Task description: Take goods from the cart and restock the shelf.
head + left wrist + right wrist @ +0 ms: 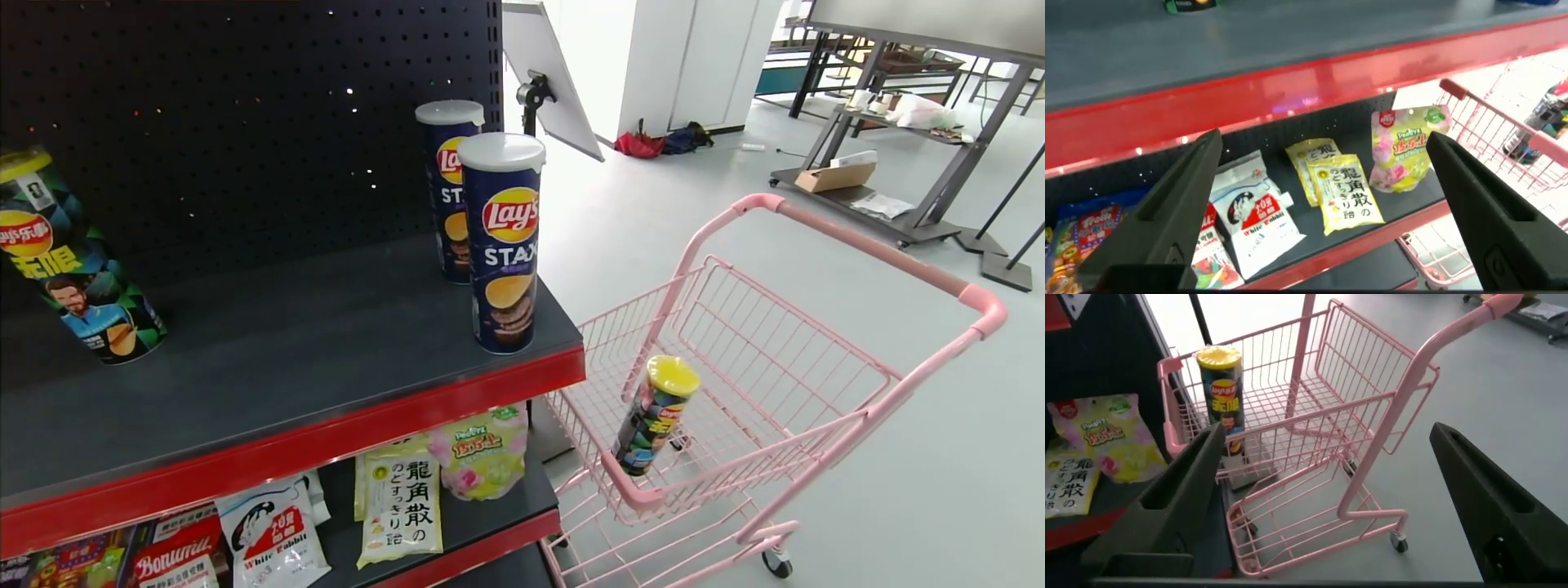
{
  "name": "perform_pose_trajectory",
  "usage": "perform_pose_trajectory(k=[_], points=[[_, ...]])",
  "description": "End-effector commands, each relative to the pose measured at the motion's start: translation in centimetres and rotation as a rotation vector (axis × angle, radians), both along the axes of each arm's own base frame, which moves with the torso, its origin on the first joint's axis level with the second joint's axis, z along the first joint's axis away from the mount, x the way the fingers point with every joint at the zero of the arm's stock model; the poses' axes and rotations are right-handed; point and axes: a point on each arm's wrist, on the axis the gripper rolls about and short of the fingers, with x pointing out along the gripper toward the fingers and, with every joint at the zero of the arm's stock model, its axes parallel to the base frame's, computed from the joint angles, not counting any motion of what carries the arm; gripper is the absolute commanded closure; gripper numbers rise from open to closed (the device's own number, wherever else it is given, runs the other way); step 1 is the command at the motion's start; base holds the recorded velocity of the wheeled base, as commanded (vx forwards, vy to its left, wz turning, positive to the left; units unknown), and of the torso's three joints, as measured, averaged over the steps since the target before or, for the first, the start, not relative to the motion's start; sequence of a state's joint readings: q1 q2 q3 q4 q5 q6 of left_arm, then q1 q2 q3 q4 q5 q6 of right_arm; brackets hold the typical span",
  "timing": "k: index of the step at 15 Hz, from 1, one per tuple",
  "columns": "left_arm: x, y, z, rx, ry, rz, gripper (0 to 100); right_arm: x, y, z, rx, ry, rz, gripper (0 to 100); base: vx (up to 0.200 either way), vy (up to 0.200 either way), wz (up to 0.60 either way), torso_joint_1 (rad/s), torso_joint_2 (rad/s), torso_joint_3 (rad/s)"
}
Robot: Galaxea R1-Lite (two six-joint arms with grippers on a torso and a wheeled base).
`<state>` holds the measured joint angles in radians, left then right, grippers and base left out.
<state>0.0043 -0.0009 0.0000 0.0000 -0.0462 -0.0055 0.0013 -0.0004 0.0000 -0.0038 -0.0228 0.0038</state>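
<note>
The yellow-lidded chip can (653, 416) is in the basket of the pink cart (857, 242), lower centre-right of the head view, in the basket corner nearest the shelf. It seems to stand upright, though the slanted view leaves me unsure.

Neither of my claws is touching it. My right claw (1327, 429) hangs with its fingers spread wide and nothing between them, short of the cart with the can ahead to the left. My left claw (1324, 137) is just as wide and bare, facing the shelf's lower tier.

The shelf's top board, with its red front edge (326, 437), fills the left half of the head view. At its right end two navy chip cans with white lids stand upright, one near the edge (502, 245) and one behind it (447, 188). A green-and-black can with a yellow lid (73, 261) stands at far left, well apart from them.

On the tier below lie a pale green pouch (482, 453), a yellow candy bag (400, 498) and a white candy bag (273, 531).
</note>
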Motion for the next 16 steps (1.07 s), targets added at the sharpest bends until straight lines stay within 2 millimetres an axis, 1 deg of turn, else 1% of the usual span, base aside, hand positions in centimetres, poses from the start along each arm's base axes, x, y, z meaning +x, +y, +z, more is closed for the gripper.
perform_pose_trajectory(k=[1, 7, 10, 13, 16], points=[[0.01, 0.00, 0.00, -0.001, 0.001, 0.000, 0, 0.00, 0.00, 0.01, 0.001, 0.000, 0.000, 0, 0.000, 0.000, 0.00, -0.163, 0.47, 0.290], [0.01, 0.00, 0.00, -0.001, 0.001, 0.000, 0, 0.00, 0.00, 0.01, -0.001, 0.000, 0.000, 0, 0.000, 0.000, 0.00, -0.184, 0.54, 0.351], [0.01, 0.00, 0.00, -0.001, 0.001, 0.000, 0, 0.00, 0.00, 0.01, -0.001, 0.000, 0.000, 0, 0.000, 0.000, 0.00, -0.137, 0.48, 0.333], [0.01, 0.00, 0.00, -0.001, 0.001, 0.000, 0, 0.00, 0.00, 0.01, -0.005, 0.000, 0.002, 0, 0.000, 0.000, 0.00, -0.038, 0.14, 0.092], [0.01, 0.00, 0.00, -0.002, 0.001, 0.000, 0, 0.00, 0.00, 0.02, -0.004, -0.002, -0.002, 0, 0.000, 0.000, 0.00, 0.000, 0.00, 0.000]])
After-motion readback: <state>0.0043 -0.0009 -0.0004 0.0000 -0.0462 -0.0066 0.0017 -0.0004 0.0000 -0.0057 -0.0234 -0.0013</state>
